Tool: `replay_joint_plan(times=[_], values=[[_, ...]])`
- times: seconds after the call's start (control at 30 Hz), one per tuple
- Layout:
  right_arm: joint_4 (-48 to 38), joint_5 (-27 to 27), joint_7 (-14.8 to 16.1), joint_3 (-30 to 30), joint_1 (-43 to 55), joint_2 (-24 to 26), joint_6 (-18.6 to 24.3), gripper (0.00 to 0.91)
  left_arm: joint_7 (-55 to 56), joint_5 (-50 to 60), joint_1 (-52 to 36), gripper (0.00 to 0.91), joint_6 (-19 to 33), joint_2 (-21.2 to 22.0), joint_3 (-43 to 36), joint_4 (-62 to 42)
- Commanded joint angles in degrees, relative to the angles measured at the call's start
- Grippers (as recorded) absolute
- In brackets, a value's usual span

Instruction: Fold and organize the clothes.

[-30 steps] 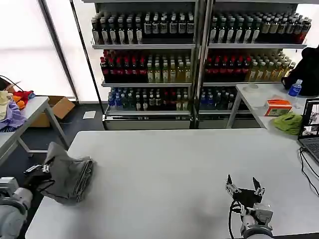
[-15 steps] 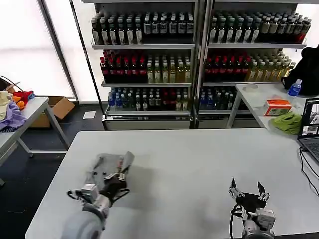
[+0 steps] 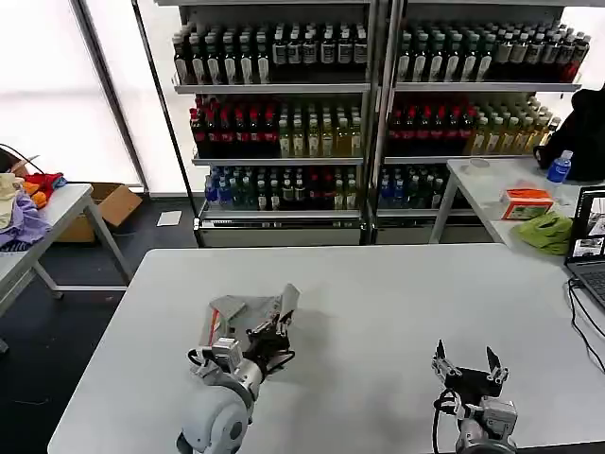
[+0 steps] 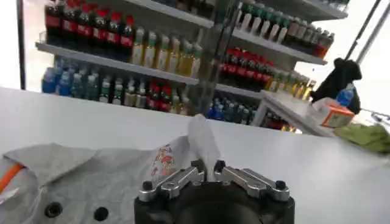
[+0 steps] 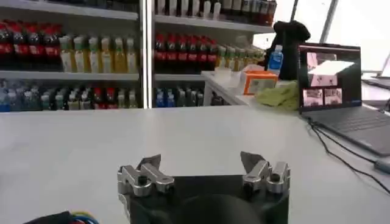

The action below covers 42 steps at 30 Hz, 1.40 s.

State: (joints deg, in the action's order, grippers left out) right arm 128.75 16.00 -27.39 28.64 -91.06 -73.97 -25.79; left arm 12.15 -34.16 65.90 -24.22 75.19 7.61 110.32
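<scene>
The left pincer [image 3: 277, 326] is clamped on a fold of the grey shirt [image 3: 248, 312], its tips pinching a strip of fabric that sticks up beyond them, while the rest of the shirt bunches beneath it on the white surface [image 3: 378, 312]. The right pincer [image 3: 468, 364], well apart from the shirt, hangs with fingers spread.

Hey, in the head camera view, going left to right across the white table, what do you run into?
Grey shirt pinched in the left gripper → bare table → open right gripper → laptop at the edge.
</scene>
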Motion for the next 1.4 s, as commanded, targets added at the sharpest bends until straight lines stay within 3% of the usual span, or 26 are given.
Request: replay_joint_plan(times=[0.03, 0.23, 0.33, 0.37, 0.5, 0.6, 0.77, 1.13, 1.3, 1.4], values=[[-1.2, -0.2, -0.1, -1.2, 1.3, -0.3, -0.2, 0.907, -4.4, -8.2, -2.2, 0.907, 7.8, 2.6, -2.9, 0.0], [-3.7, 0.3, 1.6, -4.5, 4.0, 0.5, -3.0, 0.907, -1.7, -7.8, -1.1, 0.907, 6.0, 0.6, -0.2, 2.8], [-4.1, 9.1, 1.0, -6.4, 7.0, 1.7, -4.6, 0.907, -0.2, -6.6, -0.3, 0.907, 4.7, -1.3, 1.9, 4.3], [-4.6, 14.5, 0.7, -7.2, 8.2, 2.3, -5.4, 0.907, 0.3, -5.7, 0.0, 0.907, 3.9, -2.2, 2.8, 4.5], [-6.9, 25.9, 3.5, -10.6, 14.8, 5.2, -7.5, 0.907, 4.8, -5.9, 1.0, 0.907, -0.7, -6.2, 7.4, 6.1], [-8.3, 26.6, 5.0, -15.2, 19.5, 7.6, -7.6, 0.907, 5.9, -7.7, 2.2, 0.907, -1.9, -10.9, 10.4, 7.5], [-10.0, 37.3, -0.2, -20.9, 26.7, 7.4, -7.6, 0.907, 7.0, -8.0, 3.8, 0.907, -2.6, -13.4, 14.6, 9.2], [-16.8, 37.0, -3.2, -25.2, 30.2, 5.1, -7.5, 0.907, 8.1, -7.0, 7.7, 0.907, -3.3, -11.7, 17.8, 10.4], [-19.6, 36.7, -1.9, -26.3, 31.2, 3.6, -7.5, 0.897, 8.0, -6.9, 8.8, 0.907, -3.3, -11.9, 18.3, 10.2], [-21.2, 35.3, -1.4, -28.0, 32.5, 2.7, -7.5, 0.846, 8.1, -6.9, 8.7, 0.907, -3.5, -11.7, 18.3, 9.9]])
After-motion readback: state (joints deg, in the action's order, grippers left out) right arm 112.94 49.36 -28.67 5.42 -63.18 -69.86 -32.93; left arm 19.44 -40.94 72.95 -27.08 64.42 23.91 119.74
